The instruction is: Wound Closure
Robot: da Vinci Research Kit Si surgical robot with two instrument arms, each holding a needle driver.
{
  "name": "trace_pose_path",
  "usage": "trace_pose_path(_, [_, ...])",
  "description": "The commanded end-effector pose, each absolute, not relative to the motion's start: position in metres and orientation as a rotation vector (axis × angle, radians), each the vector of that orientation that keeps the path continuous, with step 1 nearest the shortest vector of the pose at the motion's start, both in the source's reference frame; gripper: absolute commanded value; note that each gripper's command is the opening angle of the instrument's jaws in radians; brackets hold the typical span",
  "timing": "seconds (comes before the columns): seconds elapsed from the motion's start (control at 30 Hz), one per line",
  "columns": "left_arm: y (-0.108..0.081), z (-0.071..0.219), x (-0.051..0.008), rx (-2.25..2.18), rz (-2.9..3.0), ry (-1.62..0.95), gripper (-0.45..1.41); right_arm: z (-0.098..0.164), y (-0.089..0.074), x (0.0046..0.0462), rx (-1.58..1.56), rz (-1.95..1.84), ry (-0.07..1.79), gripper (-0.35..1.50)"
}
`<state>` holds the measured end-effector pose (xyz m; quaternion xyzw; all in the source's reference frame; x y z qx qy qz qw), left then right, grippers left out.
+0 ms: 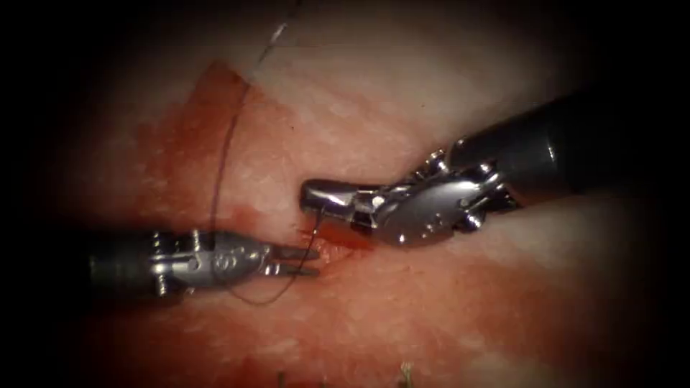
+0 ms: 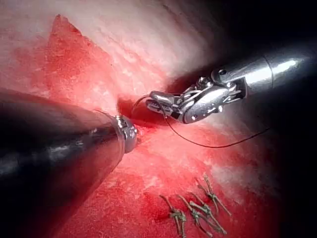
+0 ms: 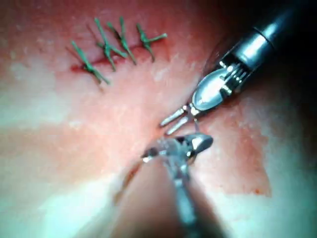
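My left tool [image 1: 316, 262] comes in from the left and lies low over the tissue [image 1: 431, 302], jaws open with nothing between them, tips just left of the cut [image 1: 341, 241]. My right tool [image 1: 310, 197] reaches in from the right, jaws shut above the cut. They seem to hold the needle [image 2: 140, 102], a thin arc curving from the jaw tips down toward the cut; whether its point is in the tissue is hidden. Dark thread [image 1: 223, 158] runs down from the top, loops under the left tool and rises to the right jaws. Left tool [image 3: 165, 128] faces right tool [image 3: 148, 156] closely.
Several green knotted stitches [image 2: 198, 210] close an earlier stretch of the cut, also seen as stitches [image 3: 114, 49]. Red fluid [image 1: 180, 151] stains the tissue left of the cut. My left shaft [image 2: 59, 148] lies large and close to the wound.
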<state>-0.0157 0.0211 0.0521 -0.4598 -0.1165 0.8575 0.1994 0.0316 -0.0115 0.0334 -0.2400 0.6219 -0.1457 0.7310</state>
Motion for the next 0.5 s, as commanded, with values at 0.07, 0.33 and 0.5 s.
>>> trace_pose_path(0.07, [0.0208,0.0527,-0.0162,-1.285,2.398,-0.329,-0.11,0.0343,-0.0137,0.0318,-0.524,-0.334,1.366,-0.35])
trace_pose_path(0.33, [0.0208,0.0528,-0.0161,-1.286,2.398,-0.328,-0.15,0.0360,-0.0152,0.0311,-0.513,-0.319,1.344,-0.35])
trace_pose_path(0.5, [0.0208,0.0528,-0.0161,-1.283,2.401,-0.330,-0.18,0.0365,-0.0155,0.0305,-0.494,-0.298,1.339,-0.35])
